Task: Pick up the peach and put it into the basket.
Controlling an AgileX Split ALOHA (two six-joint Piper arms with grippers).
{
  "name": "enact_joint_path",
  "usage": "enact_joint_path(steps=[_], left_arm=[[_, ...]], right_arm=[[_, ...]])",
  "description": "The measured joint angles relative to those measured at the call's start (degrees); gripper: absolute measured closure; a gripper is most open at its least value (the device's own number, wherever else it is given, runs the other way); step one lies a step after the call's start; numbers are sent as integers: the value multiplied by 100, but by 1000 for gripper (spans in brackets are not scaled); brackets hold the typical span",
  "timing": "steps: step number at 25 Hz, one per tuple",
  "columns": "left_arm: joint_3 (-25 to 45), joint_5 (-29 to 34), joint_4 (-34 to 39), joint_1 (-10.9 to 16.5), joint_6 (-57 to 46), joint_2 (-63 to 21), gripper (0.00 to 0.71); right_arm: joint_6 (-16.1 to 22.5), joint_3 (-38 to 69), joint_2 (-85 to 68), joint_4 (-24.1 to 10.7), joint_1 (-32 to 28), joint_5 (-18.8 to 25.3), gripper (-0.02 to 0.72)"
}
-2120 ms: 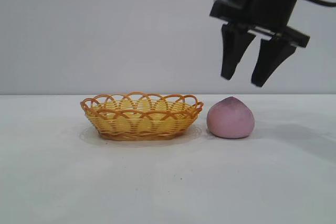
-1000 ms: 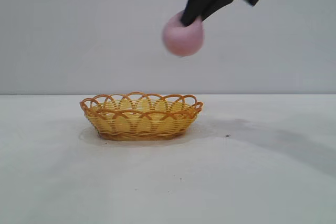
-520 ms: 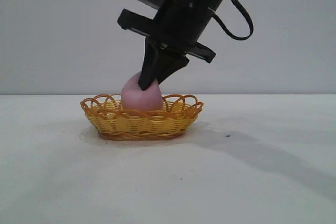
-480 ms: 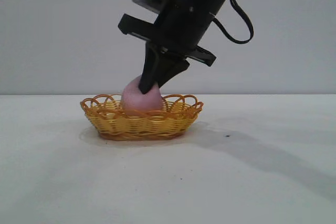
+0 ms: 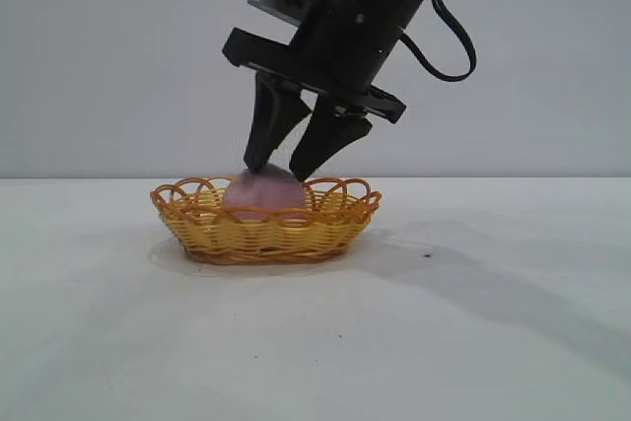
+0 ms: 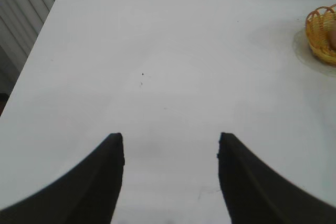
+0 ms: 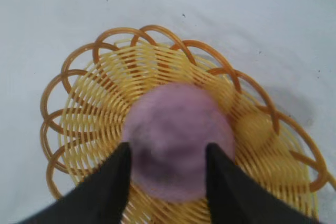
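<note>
The dusty-pink peach [image 5: 261, 191] lies inside the woven wicker basket [image 5: 335, 224] at the table's middle left, its top showing over the scalloped rim. My right gripper [image 5: 279, 173] is open just above the peach, one fingertip on each side of its top. In the right wrist view the peach [image 7: 176, 135] rests in the basket [image 7: 105, 77] between the spread black fingers [image 7: 113, 177]. My left gripper [image 6: 170, 142] is open and empty over bare table, far from the basket [image 6: 321, 32], which shows at that view's edge.
The white table [image 5: 473, 322] stretches around the basket. A plain grey wall stands behind. The table's edge and a ribbed white panel [image 6: 26, 9] show in the left wrist view.
My right gripper carried the peach up from the table, across and down into the basket. Its fingers have now opened and let go, and the peach has sunk lower in the basket.
</note>
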Motion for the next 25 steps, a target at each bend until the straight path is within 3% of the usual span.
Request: enact_joint_path(steps=[7, 12, 15, 21, 23, 25], left_arm=[[0, 0, 0, 0, 0, 0, 354], [0, 0, 0, 0, 0, 0, 354], [0, 0, 0, 0, 0, 0, 354], [0, 0, 0, 0, 0, 0, 354], [0, 0, 0, 0, 0, 0, 354], [0, 0, 0, 0, 0, 0, 354]], right_arm=[[35, 0, -557, -19, -173, 148, 336], [214, 0, -946, -169, -668, 817, 336], [683, 0, -970, -745, -1096, 1031, 336], [2310, 0, -970, -2731, -1879, 1111, 336], [2698, 0, -970, -3162, -2092, 1099, 336], [2915, 0, -970, -3345, -2310, 1037, 336]])
